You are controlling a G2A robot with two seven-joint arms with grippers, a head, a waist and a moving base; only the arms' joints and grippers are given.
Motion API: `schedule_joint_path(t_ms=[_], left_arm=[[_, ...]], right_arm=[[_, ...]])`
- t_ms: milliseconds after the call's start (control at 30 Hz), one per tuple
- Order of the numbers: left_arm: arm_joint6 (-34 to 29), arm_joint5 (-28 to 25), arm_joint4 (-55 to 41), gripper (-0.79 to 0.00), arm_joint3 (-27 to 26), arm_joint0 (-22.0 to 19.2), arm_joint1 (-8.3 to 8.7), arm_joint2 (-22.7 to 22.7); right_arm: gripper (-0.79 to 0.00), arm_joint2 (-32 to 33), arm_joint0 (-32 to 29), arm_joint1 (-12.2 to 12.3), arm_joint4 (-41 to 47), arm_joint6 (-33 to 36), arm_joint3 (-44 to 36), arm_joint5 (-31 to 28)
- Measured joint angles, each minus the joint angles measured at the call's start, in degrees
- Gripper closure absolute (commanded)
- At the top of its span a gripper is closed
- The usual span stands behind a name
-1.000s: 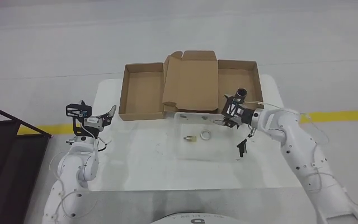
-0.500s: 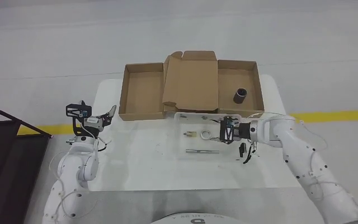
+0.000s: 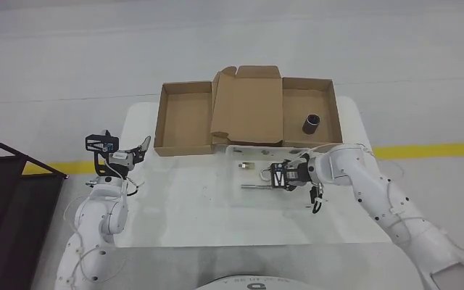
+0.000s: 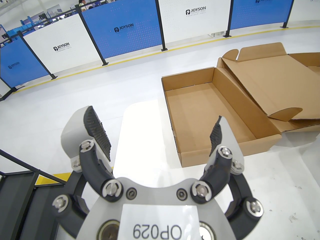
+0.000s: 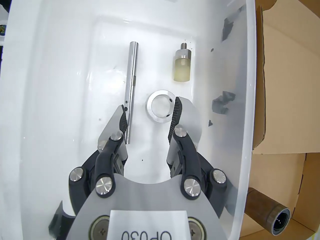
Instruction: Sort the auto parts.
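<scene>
My right gripper (image 5: pixel 150 103) hangs open low inside a clear plastic tray (image 5: pixel 250 51). One finger is next to a thin steel rod (image 5: pixel 132 71), the other at the edge of a metal ring (image 5: pixel 160 118), which lies partly between the fingers. A short bolt with a pale plastic cap (image 5: pixel 182 67) lies farther on. In the top view the right gripper (image 3: pixel 279 177) is near the rod (image 3: pixel 254 186). A dark metal cylinder (image 3: pixel 312 122) stands in the cardboard box's right compartment. My left gripper (image 4: pixel 153 116) is open and holds nothing, at the table's left edge.
The open cardboard box (image 3: pixel 181 119) spans the table's back, its lid flap (image 3: pixel 246 101) folded over the middle. Its left compartment (image 4: pixel 212 111) holds nothing. A black part (image 3: pixel 314 197) lies at the tray's right end. A dark frame (image 3: pixel 14 188) stands left of the table.
My right gripper left the dark cylinder in the box's right compartment, then drew back toward the table's front and moved left, down over the tray. The left arm has kept still.
</scene>
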Motion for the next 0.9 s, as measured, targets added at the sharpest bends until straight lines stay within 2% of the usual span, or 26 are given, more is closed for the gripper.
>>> schedule_joint_path(t_ms=[367, 767, 900], left_arm=[[0.00, 0.00, 0.00, -0.785, 0.00, 0.00, 0.00, 0.00], [0.00, 0.00, 0.00, -0.785, 0.00, 0.00, 0.00, 0.00], [0.00, 0.00, 0.00, -0.785, 0.00, 0.00, 0.00, 0.00]], right_arm=[[-0.296, -5.51, 3.89, 2.10, 4.90, 4.65, 1.17, 0.00], [-0.277, -9.43, 6.60, 1.92, 10.27, 8.32, 4.59, 0.00], [-0.308, -11.34, 7.58, 1.69, 10.63, 8.89, 4.82, 0.00]])
